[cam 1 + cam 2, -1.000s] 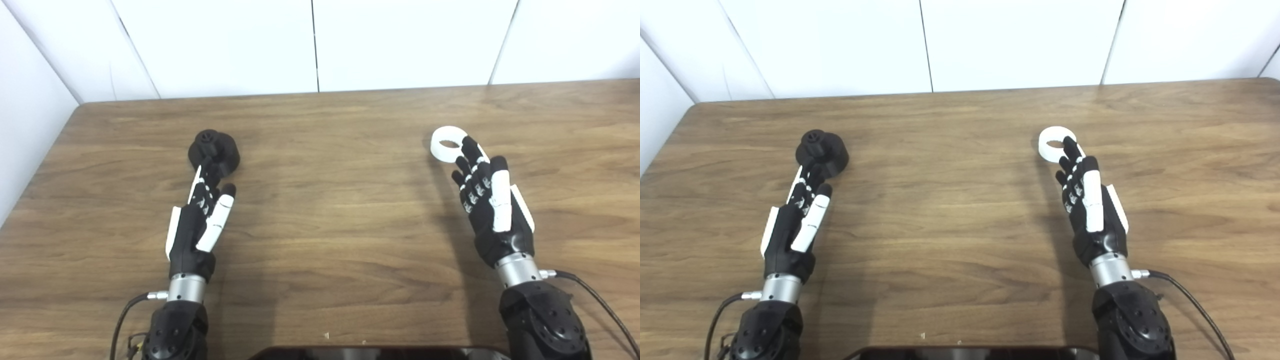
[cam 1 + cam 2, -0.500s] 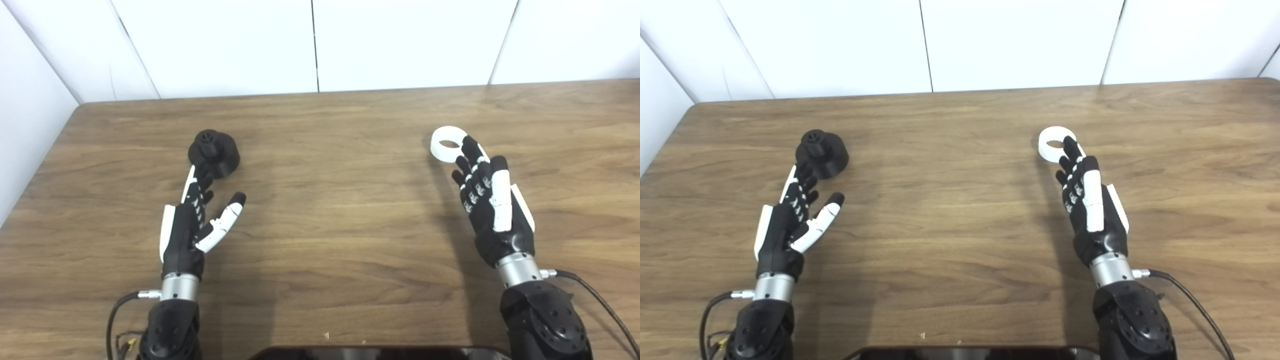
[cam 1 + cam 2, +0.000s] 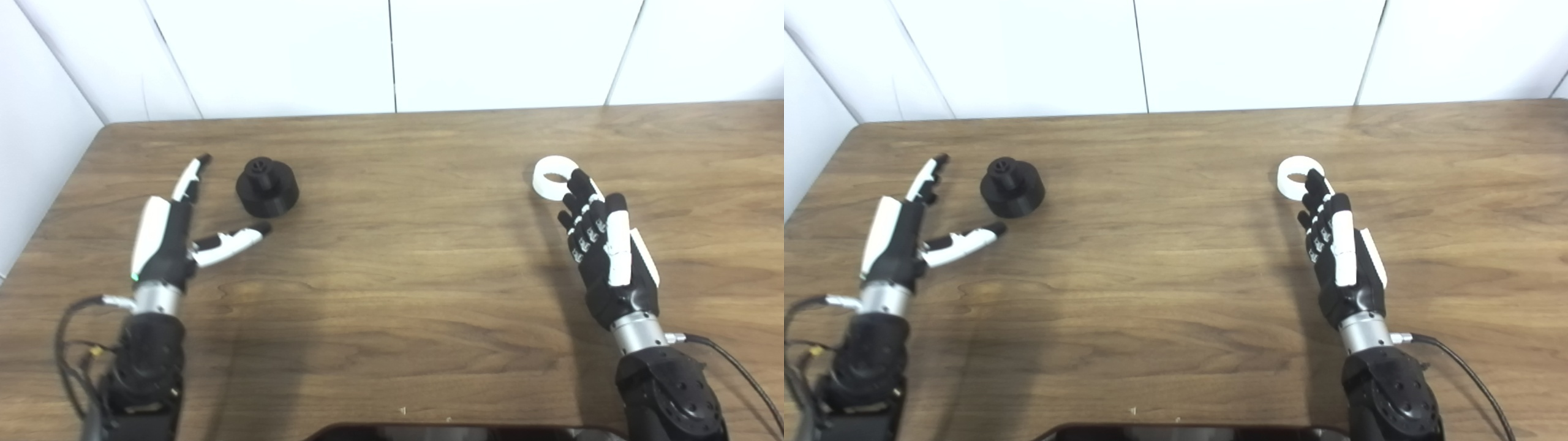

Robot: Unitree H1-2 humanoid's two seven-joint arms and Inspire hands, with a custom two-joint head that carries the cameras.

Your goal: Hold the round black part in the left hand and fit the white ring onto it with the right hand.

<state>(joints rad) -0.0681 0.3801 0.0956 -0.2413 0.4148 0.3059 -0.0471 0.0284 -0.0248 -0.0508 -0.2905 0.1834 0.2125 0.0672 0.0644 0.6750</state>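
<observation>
The round black part, a short cylinder with a stub on top, rests on the wooden table at the left. My left hand is open to its left and front, fingers reaching past the part's left side, thumb spread below it, not touching. The white ring lies flat on the table at the right. My right hand is open just in front of it, fingers straight, with the fingertips overlapping the ring's near edge. Nothing is held.
White wall panels stand along the table's far edge and a white side wall closes the left. A dark object shows at the bottom edge. Cables trail from both wrists.
My left hand swung out to the left of the black part and spread its thumb wide. The right hand, ring and part stayed put; the camera shifted slightly.
</observation>
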